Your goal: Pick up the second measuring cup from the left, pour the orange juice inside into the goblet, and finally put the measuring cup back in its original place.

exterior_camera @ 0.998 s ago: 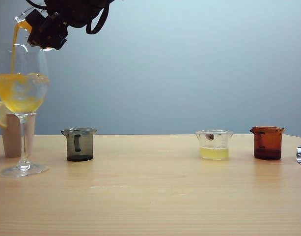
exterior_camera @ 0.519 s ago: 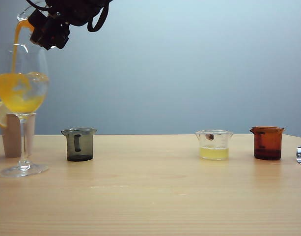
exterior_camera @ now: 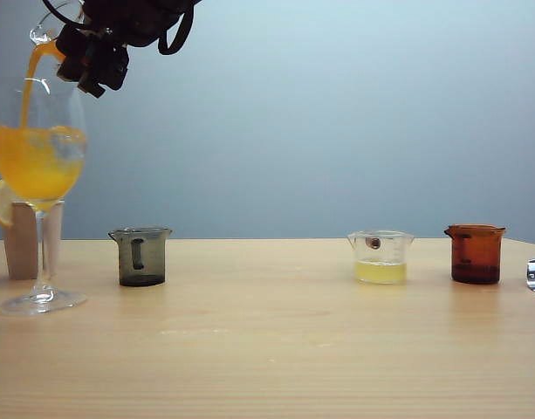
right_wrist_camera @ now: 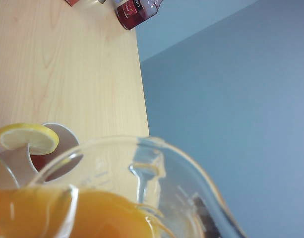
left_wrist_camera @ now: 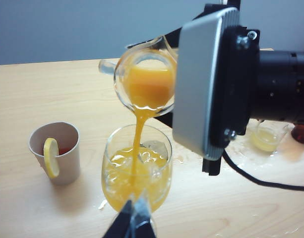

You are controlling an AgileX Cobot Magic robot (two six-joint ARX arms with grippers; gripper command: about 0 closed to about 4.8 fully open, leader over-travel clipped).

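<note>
Small clear beaker-like measuring cup [left_wrist_camera: 144, 79] clasped by right gripper [exterior_camera: 91, 54] fingers, tipped above tall stemmed goblet [exterior_camera: 38, 175] – opaque orange juice [left_wrist_camera: 138, 134] streaming in, pour unfinished; return to table [exterior_camera: 276, 349] pending. Left gripper [left_wrist_camera: 133, 224] near goblet – shut, holding nothing

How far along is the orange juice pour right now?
Done: the right pincer has lifted the measuring cup over the goblet. In hand: orange juice streams into the partly filled bowl. Left: empty the cup and return it to the table. The left pincer hangs near the goblet.
</note>
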